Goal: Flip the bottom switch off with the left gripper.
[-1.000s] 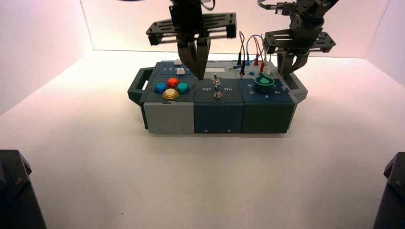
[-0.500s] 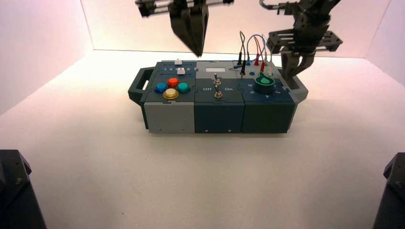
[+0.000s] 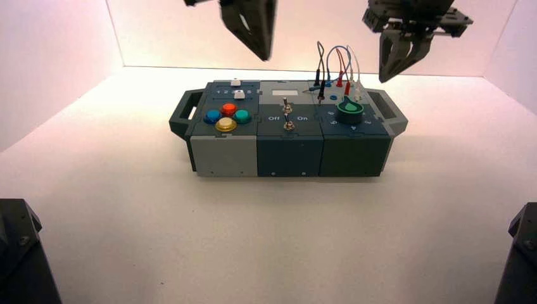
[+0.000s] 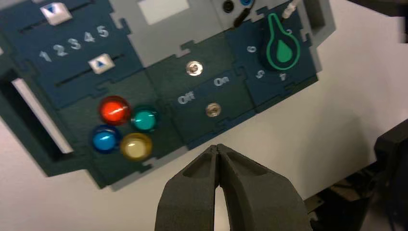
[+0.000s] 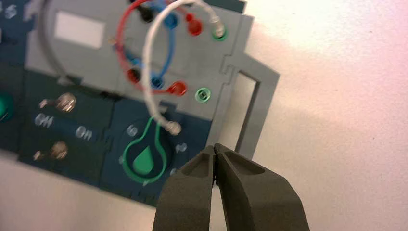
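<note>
The box [image 3: 288,155] stands mid-table. Its two small metal toggle switches sit in the middle panel between the "Off" and "On" lettering. The bottom switch [image 3: 289,124] is the one nearer the box's front edge. It also shows in the left wrist view [image 4: 213,110] and the right wrist view [image 5: 57,150]; its position does not show plainly. My left gripper [image 3: 263,54] hangs high above the box's front edge, shut and empty, well clear of the switches. In the left wrist view its tips [image 4: 218,148] meet over the table just in front of the box.
My right gripper [image 3: 386,76] is raised above the box's right end, shut, near the green knob [image 3: 350,111] and the looped wires [image 3: 335,63]. Coloured buttons [image 3: 228,117] and white sliders [image 3: 237,94] fill the box's left part. Handles stick out at both ends.
Both grippers have risen away from the box. The left one lifted from just left of the switches to high above. The right one lifted from the right handle.
</note>
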You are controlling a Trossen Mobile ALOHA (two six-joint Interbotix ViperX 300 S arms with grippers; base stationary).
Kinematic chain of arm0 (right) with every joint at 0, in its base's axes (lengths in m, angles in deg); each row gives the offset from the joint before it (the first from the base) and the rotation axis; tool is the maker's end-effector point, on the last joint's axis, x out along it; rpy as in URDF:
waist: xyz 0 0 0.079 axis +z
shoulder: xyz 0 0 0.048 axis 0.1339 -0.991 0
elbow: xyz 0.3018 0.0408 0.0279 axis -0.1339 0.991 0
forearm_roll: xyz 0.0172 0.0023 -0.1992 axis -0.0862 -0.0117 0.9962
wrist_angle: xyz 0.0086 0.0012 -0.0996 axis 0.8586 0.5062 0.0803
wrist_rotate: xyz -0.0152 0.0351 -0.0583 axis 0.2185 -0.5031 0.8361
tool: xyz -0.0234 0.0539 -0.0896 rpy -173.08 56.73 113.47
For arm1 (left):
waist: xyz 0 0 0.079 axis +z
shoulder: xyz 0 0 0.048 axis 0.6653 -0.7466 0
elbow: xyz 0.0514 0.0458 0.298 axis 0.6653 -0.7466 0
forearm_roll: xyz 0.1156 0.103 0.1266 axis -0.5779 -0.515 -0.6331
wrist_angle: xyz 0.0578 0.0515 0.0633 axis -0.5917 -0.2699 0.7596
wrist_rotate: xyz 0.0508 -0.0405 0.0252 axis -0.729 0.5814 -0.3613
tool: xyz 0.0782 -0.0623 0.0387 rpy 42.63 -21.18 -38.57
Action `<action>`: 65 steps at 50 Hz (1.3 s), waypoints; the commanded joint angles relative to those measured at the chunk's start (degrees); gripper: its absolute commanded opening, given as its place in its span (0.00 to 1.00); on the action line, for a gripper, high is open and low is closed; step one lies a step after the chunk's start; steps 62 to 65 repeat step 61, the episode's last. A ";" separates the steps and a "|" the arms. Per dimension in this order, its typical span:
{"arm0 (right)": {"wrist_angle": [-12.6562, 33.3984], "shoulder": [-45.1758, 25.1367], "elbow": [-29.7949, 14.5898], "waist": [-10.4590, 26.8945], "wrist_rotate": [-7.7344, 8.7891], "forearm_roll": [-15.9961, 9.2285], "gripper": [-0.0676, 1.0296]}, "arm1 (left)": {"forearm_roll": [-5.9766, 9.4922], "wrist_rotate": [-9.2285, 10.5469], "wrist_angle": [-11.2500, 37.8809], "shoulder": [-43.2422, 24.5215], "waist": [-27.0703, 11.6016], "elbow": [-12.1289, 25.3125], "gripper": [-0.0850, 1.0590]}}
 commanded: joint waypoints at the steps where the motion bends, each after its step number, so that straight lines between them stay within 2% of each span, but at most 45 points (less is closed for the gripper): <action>1: 3.52 3.08 -2.20 0.18 4.13 -2.37 0.04 | 0.44 -3.96 2.02 3.43 3.25 0.79 0.04; 11: 5.01 4.92 -1.76 0.18 9.84 -6.15 0.04 | 0.79 -10.90 2.55 7.38 6.86 -0.35 0.05; 17: 4.66 5.98 -0.79 0.18 14.77 -8.88 0.04 | 0.70 -13.18 1.41 8.70 7.56 -1.49 0.04; 22: 3.87 6.42 -0.26 0.18 17.67 -10.20 0.04 | 0.79 -14.50 -0.97 8.88 7.65 -3.16 0.05; 28: 3.60 6.68 0.00 0.62 17.84 -11.43 0.04 | 0.53 -15.64 -4.13 8.44 7.65 -5.27 0.04; 38: 3.60 8.00 1.67 0.70 17.75 -11.60 0.04 | 0.53 -15.64 -8.09 8.35 8.70 -7.56 0.04; 65: 1.67 11.69 3.52 0.62 17.67 -11.78 0.04 | 0.53 -15.82 -9.58 7.82 9.67 -9.14 0.05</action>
